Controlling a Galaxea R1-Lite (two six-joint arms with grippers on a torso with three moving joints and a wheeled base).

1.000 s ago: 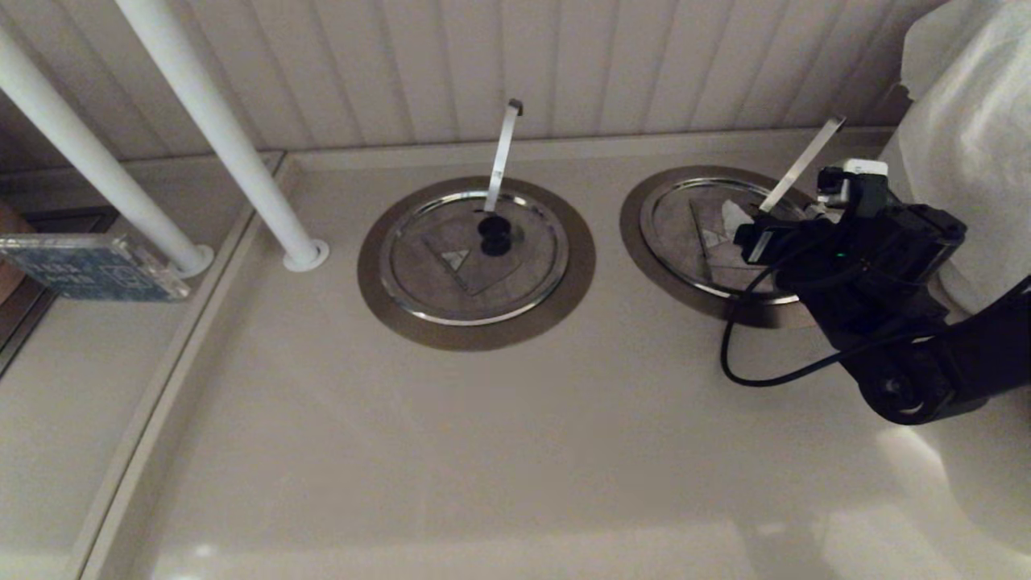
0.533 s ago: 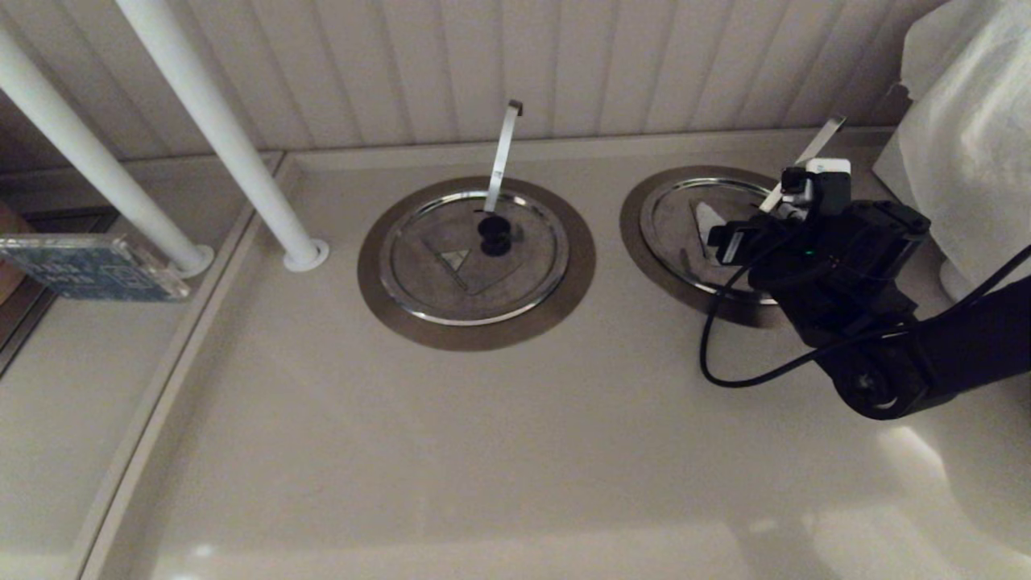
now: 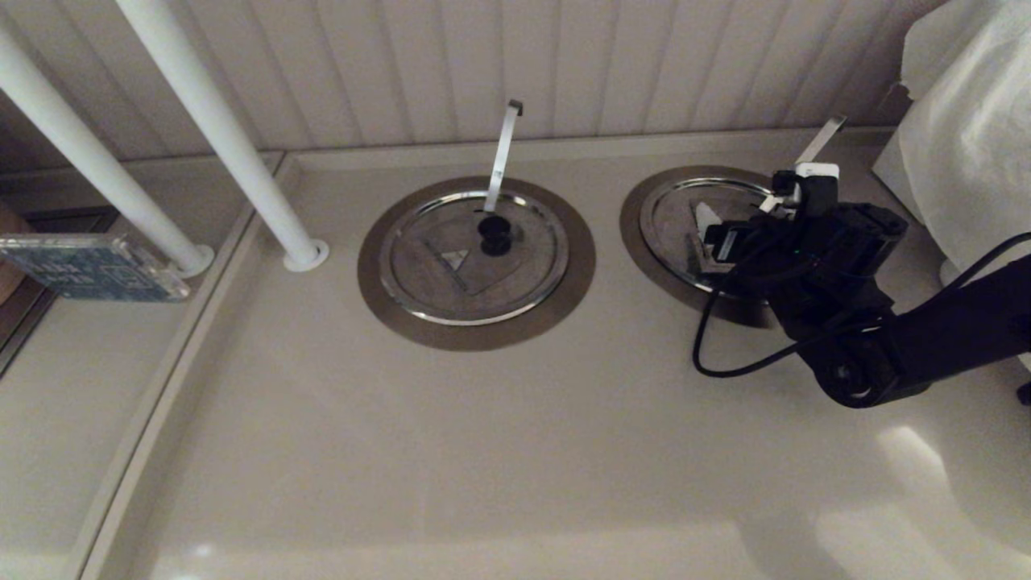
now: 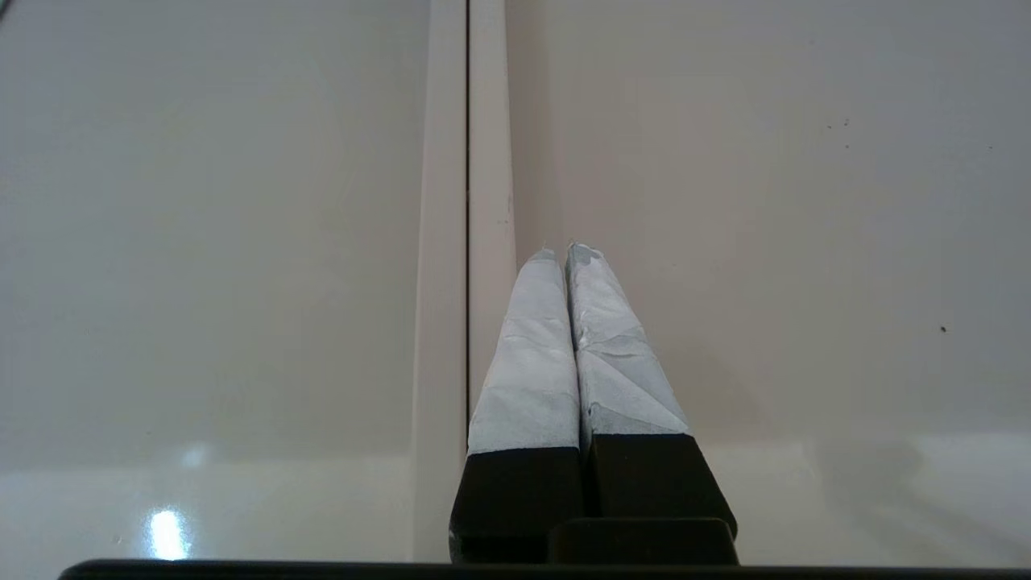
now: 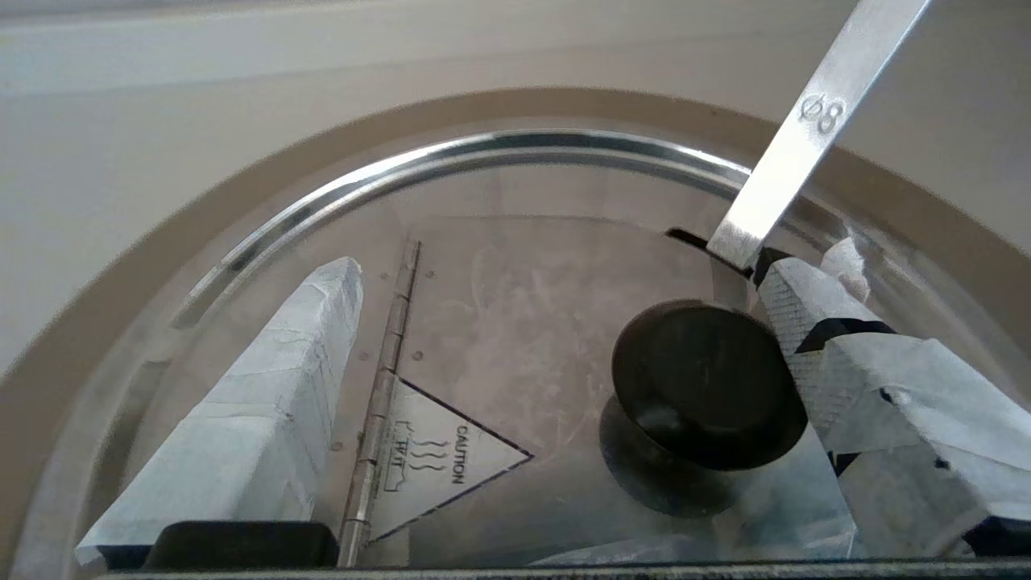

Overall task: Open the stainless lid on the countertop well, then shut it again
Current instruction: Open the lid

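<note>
The stainless lid (image 3: 672,217) lies flat on the right-hand countertop well, inside the well's bronze-grey ring (image 3: 636,234). My right gripper (image 3: 741,229) hangs low over it and hides most of the disc in the head view. In the right wrist view the gripper (image 5: 560,270) is open, its taped fingers (image 5: 266,403) straddling the black knob (image 5: 709,383). One finger sits right beside the knob, the other far off past the hinge. The caution sticker (image 5: 439,459) and the ladle handle (image 5: 813,137) in its slot show clearly. My left gripper (image 4: 561,251) is shut over bare countertop.
The twin lid (image 3: 475,254), with its own knob and ladle handle (image 3: 503,145), sits in the middle well. Two white poles (image 3: 217,129) rise at the back left beside a blue sign (image 3: 89,266). A white cloth-covered bulk (image 3: 966,137) stands at the right, the panelled wall behind.
My right arm has swung leftward over the right lid, covering more of the disc. The lid lies as before, and the twin lid is unmoved.
</note>
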